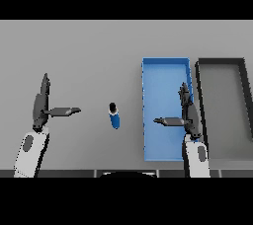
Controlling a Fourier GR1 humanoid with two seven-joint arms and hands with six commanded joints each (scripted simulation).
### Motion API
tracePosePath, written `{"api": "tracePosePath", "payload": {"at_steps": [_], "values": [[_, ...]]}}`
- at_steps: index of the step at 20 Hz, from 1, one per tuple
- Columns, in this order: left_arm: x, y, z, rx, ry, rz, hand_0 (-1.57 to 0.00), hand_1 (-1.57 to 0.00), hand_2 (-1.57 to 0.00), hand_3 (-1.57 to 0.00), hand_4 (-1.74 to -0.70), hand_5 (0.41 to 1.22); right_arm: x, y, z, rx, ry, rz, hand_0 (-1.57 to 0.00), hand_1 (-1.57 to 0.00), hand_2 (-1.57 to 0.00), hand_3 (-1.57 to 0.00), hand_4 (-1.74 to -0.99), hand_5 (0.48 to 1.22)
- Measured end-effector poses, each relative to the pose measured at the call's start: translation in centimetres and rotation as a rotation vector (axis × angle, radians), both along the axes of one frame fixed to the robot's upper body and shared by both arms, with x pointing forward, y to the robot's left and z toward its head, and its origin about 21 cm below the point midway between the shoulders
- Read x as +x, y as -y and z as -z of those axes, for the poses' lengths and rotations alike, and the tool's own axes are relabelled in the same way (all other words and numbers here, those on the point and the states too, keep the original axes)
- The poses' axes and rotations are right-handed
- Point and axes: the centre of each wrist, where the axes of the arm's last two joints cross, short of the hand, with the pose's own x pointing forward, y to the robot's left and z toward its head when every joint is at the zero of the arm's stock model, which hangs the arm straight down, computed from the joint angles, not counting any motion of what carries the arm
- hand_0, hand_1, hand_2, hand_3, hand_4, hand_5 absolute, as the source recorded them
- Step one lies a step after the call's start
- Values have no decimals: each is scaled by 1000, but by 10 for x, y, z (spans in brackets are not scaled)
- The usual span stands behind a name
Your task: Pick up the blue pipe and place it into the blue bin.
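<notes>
Blue pipe (114, 116) stands on the grey table (89, 56), dark cap at its far end, between my two hands and just left of the blue bin (148, 71); nothing touches it. My left hand (40, 106) sits well to its left, fingers straight, thumb out toward the pipe, holding nothing. My right hand (188, 113) is over the bin's right side, fingers straight, thumb pointing left, also empty. A dark bin (220, 62) sits right of the blue one.
</notes>
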Motion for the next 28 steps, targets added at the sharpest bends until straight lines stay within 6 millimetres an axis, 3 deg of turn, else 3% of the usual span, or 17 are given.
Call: {"api": "tracePosePath", "payload": {"at_steps": [6, 7, 9, 15, 20, 24, 28], "values": [[0, 9, -2, -1, 12, 6, 1, 1, 1, 1, -1006, 586, -2, 9, 1, 5, -1, 1, 1, 1, 1, 1, -1222, 603], [-9, -5, 0, 75, 16, 132, 1, 1, 1, 1, -1011, 588, -8, 21, -4, -106, 59, -44, 1, 1, 1, 1, -1227, 603], [-19, -15, 2, 135, 7, 259, 1, 1, 1, 1, -1010, 588, -19, 25, -10, -182, 99, -110, 1, 1, 1, 1, -1228, 599], [-24, -25, -1, 144, -14, 363, 1, 1, 1, 1, -1023, 594, -25, 28, -17, -233, 83, -130, 1, 1, 1, 1, -1218, 589], [-35, -11, -4, 157, -53, 558, 1, 1, 1, 1, -1037, 548, -25, 27, -17, -251, 116, -153, 1, 1, 1, 1, -1223, 601], [-35, 14, -11, 161, -124, 671, 1, 1, 1, 1, -1076, 488, -23, 24, -15, -243, 113, -159, 1, 1, 1, 1, -1239, 606], [-42, 37, -1, 159, -148, 767, 1, 1, 1, 1, -1097, 454, -23, 23, -13, -243, 125, -152, 1, 1, 1, 1, -1257, 617]]}}
